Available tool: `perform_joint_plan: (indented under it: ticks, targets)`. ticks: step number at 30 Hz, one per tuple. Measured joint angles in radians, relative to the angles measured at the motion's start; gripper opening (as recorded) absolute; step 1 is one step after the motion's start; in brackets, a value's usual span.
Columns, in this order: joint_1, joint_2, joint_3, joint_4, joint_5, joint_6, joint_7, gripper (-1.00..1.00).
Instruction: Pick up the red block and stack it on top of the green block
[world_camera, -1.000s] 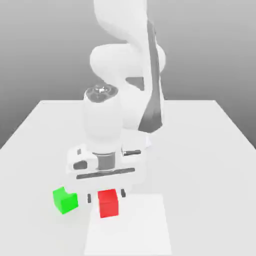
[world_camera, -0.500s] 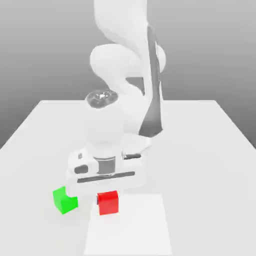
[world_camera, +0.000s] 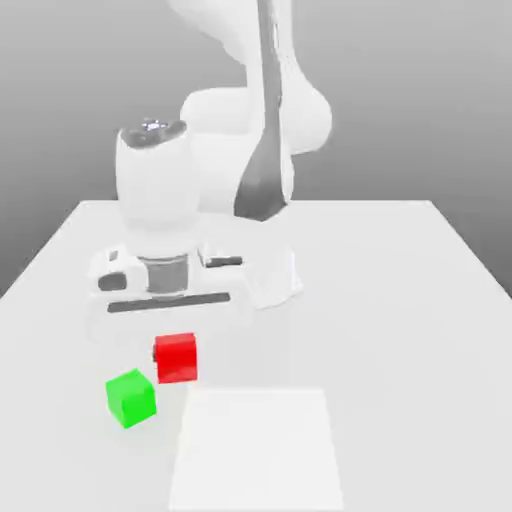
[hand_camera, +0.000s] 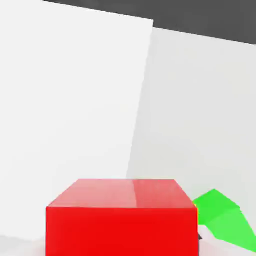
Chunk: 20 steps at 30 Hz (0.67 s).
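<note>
The red block (world_camera: 176, 358) hangs just under the hand, lifted off the table, with my gripper (world_camera: 176, 347) shut on it. In the hand view the red block (hand_camera: 122, 217) sits close up between the fingers. The green block (world_camera: 131, 397) rests on the table, a little toward the exterior view's left of the red block and nearer the camera. In the hand view the green block (hand_camera: 220, 220) shows beside and beyond the red one. The two blocks are apart.
A brighter white square patch (world_camera: 258, 450) lies on the white table (world_camera: 400, 300) at the front, to the exterior view's right of the green block. The arm's white base and links (world_camera: 250, 190) rise behind the blocks.
The fingers closed on the red block. The hand then rose and moved toward the exterior view's left, carrying the block off the white patch to beside the green block.
</note>
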Motion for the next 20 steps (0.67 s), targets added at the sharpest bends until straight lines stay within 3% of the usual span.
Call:
perform_joint_plan:
  ticks: [5, 18, 19, 20]
  targets:
    - [-0.035, 0.009, -0.042, 0.014, 0.01, -0.002, -0.068, -1.0]
    - [-0.018, 0.22, -0.014, 0.019, 0.222, 0.189, -0.221, -1.0]
    - [-0.021, 0.23, -0.009, 0.018, 0.232, 0.198, -0.227, 1.0]
    - [-0.021, 0.23, -0.009, 0.018, 0.232, 0.198, -0.227, 1.0]
